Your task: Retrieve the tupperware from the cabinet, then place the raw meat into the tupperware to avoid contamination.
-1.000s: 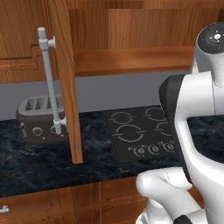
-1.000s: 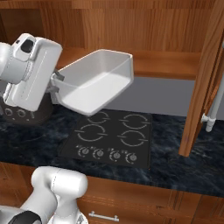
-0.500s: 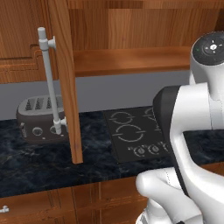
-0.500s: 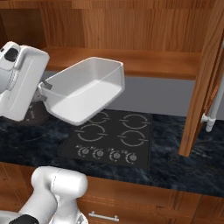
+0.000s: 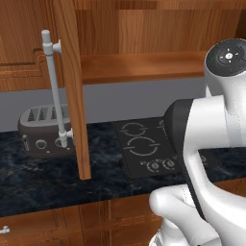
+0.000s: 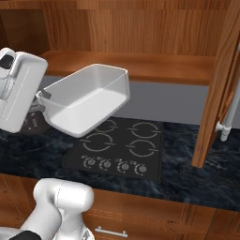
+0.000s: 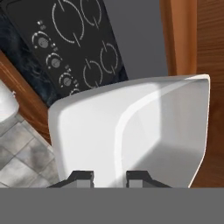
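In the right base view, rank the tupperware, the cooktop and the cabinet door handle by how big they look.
Largest to smallest as they appear:
1. cooktop, though the tupperware covers its far-left part.
2. tupperware, close behind; it hangs nearer the camera, so that call is unsure.
3. cabinet door handle, partly cut off at the right edge.

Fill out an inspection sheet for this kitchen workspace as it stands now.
Surface: dark marbled counter with a black cooktop set into it.
Job's things: white tub held in the air above the cooktop, tilted, empty inside; cabinet open, its door swung out, its shelf bare where visible. Raw meat: nothing seen.
Clutter: dark grey toaster on the counter behind the open door.
Grippers: gripper shut on the tub's near wall, one finger on each side of it.
Cables: nothing seen.
Surroundings: grey wall under the cabinet, wooden drawers below the counter, tiled floor.
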